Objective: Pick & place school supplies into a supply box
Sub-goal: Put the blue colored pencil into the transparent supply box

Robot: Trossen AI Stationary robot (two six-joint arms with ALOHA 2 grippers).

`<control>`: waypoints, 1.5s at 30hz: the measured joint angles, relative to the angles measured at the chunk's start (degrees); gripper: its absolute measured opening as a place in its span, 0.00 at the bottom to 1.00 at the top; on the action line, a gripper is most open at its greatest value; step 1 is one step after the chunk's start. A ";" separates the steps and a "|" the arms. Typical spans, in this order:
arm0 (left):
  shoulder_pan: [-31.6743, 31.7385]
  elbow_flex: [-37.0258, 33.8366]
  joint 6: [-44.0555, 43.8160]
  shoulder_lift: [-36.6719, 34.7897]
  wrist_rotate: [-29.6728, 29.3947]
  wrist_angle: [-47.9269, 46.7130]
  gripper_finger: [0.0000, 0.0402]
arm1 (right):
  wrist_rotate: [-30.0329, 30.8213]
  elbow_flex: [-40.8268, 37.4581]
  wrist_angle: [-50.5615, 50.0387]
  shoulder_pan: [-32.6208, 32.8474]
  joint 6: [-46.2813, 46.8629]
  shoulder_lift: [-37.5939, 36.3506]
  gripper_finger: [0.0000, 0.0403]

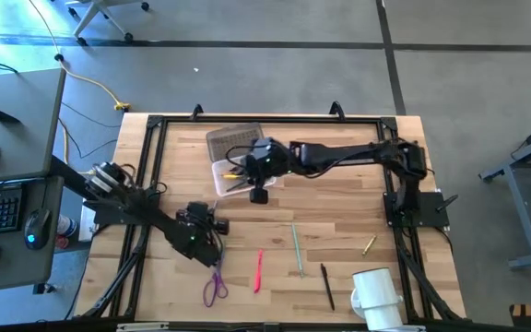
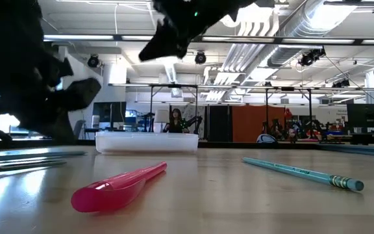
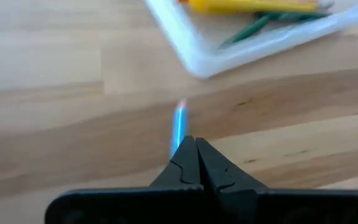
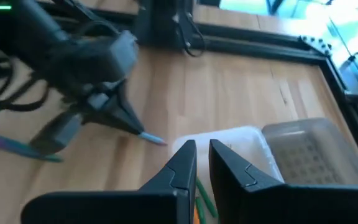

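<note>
My left gripper (image 3: 194, 144) has its jaws clamped on a blue pencil (image 3: 179, 121) just short of the supply box (image 1: 235, 174), so I should lift it clear of the whitish rim, line it up lengthwise, and let go low. My right gripper (image 4: 202, 149) hovers over that box with jaws narrow and empty. The wooden surface (image 1: 339, 207) holds purple-handled scissors (image 1: 215, 286), a pink pen (image 1: 258, 271) and a white mug (image 1: 376, 297); beyond lies an open workshop.

Your wooden table (image 1: 339, 194) carries the supply box (image 1: 231, 175), grey rectangle (image 1: 231, 140), scissors (image 1: 215, 286), pink pen (image 1: 258, 271), teal pencil (image 1: 296, 247), black pen (image 1: 326, 285), yellow pencil (image 1: 368, 244) and white mug (image 1: 376, 297).
</note>
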 joint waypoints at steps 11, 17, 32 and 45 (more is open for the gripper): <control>-0.01 0.32 15.30 -9.80 -0.05 -3.88 0.06 | -1.85 -0.01 -9.93 -0.02 -4.52 -11.72 0.07; -0.04 -3.88 6.33 -9.25 6.02 -7.96 0.34 | -2.05 -0.55 -12.78 -0.02 -4.54 -12.64 0.07; -0.25 -22.83 4.71 -9.43 -2.78 19.41 0.43 | -2.46 -0.59 -16.88 -0.02 -4.54 -12.64 0.07; -0.01 -6.66 11.37 -19.26 2.70 -11.45 0.31 | -2.48 -0.57 -15.57 -0.02 -4.52 -12.64 0.07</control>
